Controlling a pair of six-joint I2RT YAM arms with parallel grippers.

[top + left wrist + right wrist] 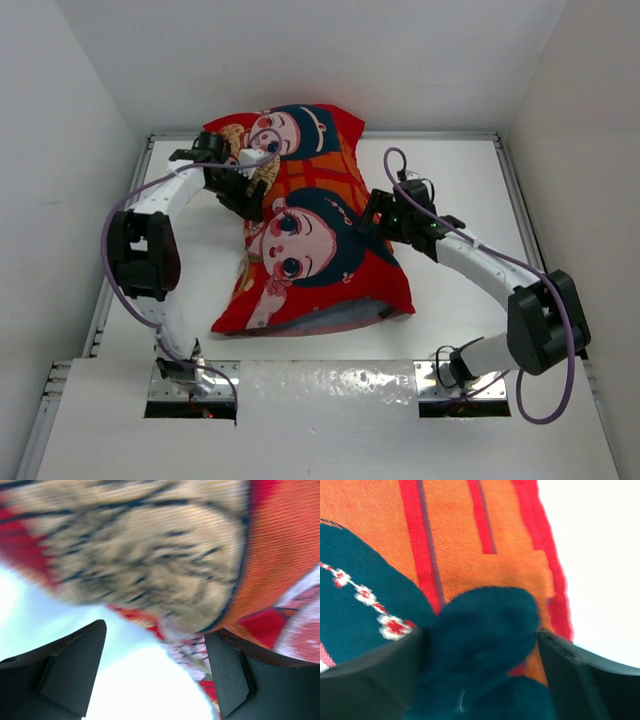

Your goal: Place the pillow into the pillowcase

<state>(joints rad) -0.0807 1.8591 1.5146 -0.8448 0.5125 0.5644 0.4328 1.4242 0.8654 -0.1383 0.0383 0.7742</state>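
- At the middle of the white surface (450, 330), the plump red pillowcase (310, 230) lies slantwise, its near hem gaping slightly.
- Midway along its right edge, the right pincer (480, 635) grasps a bunched teal fold.
- Farther back, partway along the left edge, the left pincer (155, 630) stands released, one finger against the fabric.

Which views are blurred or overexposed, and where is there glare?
Left wrist: the pillowcase is smeared by blur, the table washed out white. Right wrist: the weave is sharp at the top, softer near the fingers. Top external: sharp, with glare on the shiny strip at the near edge.
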